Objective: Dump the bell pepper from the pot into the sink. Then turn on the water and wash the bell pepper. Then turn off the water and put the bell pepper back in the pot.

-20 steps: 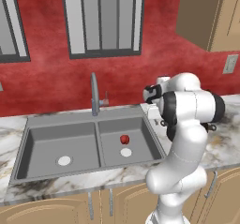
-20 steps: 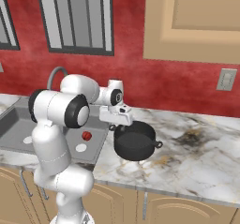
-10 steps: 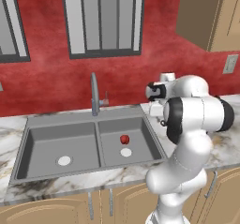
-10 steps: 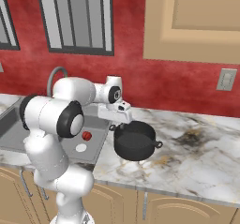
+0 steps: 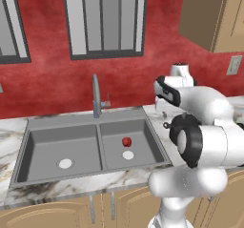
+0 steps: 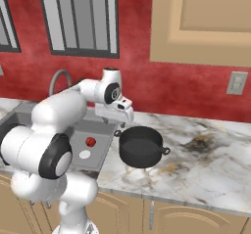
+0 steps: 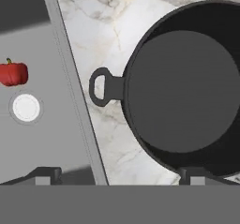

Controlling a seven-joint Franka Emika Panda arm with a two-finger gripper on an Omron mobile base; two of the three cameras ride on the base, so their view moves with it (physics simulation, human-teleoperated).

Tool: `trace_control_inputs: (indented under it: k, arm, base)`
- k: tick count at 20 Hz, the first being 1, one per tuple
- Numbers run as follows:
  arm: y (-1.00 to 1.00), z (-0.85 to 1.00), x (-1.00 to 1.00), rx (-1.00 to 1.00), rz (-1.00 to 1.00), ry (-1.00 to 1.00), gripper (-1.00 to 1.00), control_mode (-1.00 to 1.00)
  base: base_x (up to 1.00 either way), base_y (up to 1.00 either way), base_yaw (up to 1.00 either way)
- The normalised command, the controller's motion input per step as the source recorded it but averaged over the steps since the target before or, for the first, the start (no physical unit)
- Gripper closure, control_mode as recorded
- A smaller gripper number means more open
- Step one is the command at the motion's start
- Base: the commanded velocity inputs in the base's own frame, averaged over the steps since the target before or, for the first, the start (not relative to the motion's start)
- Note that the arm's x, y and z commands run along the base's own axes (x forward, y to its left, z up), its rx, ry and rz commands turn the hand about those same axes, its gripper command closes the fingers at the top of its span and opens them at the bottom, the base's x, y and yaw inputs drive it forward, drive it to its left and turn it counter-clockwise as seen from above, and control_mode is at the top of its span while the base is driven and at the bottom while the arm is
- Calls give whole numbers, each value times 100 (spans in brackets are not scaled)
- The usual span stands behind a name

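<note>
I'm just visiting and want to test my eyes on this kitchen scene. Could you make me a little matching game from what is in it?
Things:
1. bell pepper
2. pot
3. faucet
4. gripper

Descriptions:
A. empty, standing on the marble counter
B. open, holding nothing, above the counter beside the pot
C. red, lying in the right basin near the drain
D. behind the sink, no water running

Pairs: 1-C, 2-A, 3-D, 4-B

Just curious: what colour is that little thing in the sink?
Glossy red, the bell pepper; clearest in the hand view.
</note>
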Motion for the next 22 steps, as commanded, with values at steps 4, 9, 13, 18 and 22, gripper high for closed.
trace_control_inputs:
  k: [4,9,13,18,22]
  arm:
    - [43,84,-49,0,5,-28,-100,-100]
    - [44,64,-26,0,11,-21,-100,-100]
    - [38,37,0,4,19,-15,-100,-100]
    - [40,5,0,2,23,-12,-100,-100]
    - [36,0,0,7,26,-12,-100,-100]
  base:
    - [0,0,0]
    - [0,0,0]
    - [0,0,0]
    - [0,0,0]
    - [0,0,0]
